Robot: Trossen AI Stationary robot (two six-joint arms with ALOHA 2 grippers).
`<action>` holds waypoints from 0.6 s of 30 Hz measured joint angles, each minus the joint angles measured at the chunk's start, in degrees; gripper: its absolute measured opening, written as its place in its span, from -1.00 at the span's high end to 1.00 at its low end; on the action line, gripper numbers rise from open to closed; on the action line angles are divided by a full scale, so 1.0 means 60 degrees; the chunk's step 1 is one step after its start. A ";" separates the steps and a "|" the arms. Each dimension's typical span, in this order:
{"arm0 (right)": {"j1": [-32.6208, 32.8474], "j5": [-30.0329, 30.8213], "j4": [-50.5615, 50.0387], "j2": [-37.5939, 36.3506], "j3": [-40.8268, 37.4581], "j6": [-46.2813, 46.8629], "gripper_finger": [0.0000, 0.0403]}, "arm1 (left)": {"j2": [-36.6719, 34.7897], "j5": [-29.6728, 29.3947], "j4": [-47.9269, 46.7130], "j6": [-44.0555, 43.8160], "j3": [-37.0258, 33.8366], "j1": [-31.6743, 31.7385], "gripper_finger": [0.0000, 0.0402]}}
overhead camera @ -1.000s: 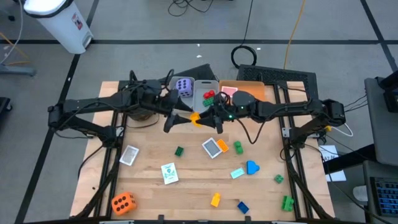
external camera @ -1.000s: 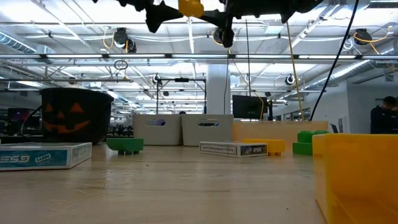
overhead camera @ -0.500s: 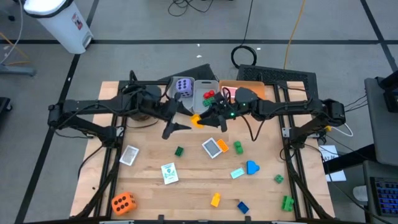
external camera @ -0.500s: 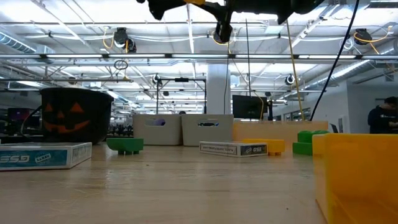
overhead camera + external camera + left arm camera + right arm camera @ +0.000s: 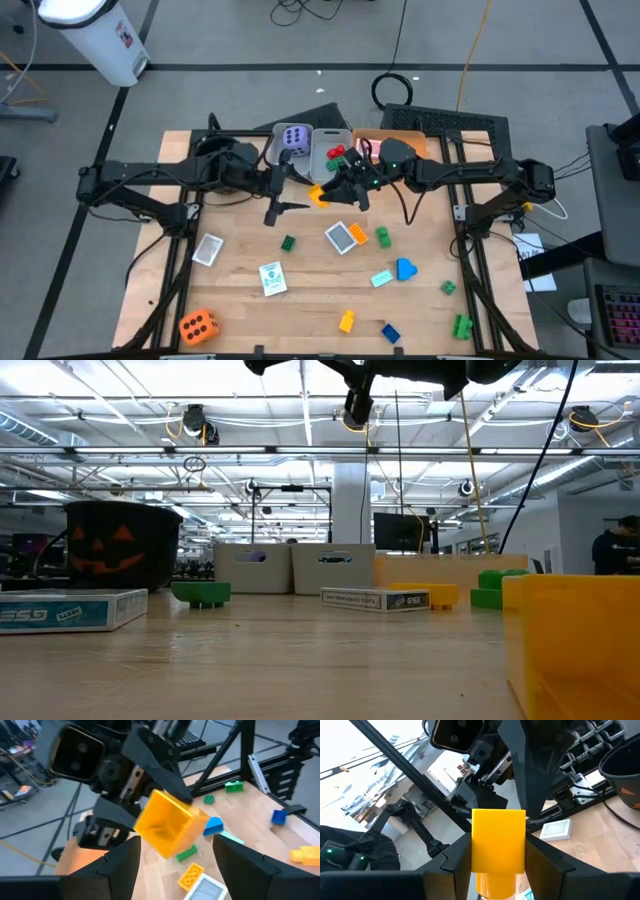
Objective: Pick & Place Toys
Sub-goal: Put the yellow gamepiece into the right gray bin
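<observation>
Above table (image 5: 240,262), left end effector (image 5: 277,196) close to the right one

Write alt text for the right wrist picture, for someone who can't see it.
A yellow brick fills the centre, pinched between the right claw's two dark fingers. Facing it close behind is the other arm's claw and camera housing, with a picture card lying on the wooden table beyond.

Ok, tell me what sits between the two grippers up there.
A yellow brick, in the high view. The right gripper is shut on it in its wrist view; the left gripper faces it, open, in the left wrist view.
</observation>
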 joint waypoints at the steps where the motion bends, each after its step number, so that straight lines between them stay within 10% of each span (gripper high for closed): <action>1: 0.0000 0.0000 -0.0025 0.0000 0.0000 0.0004 0.29 | 0.0000 -0.0017 0.0038 0.0000 0.0000 0.0008 -0.26; 18: -0.0286 -0.0381 0.0035 0.0000 0.0000 -0.0010 0.31 | -0.0007 -0.0791 -0.0418 0.1362 0.0645 -0.0555 -0.26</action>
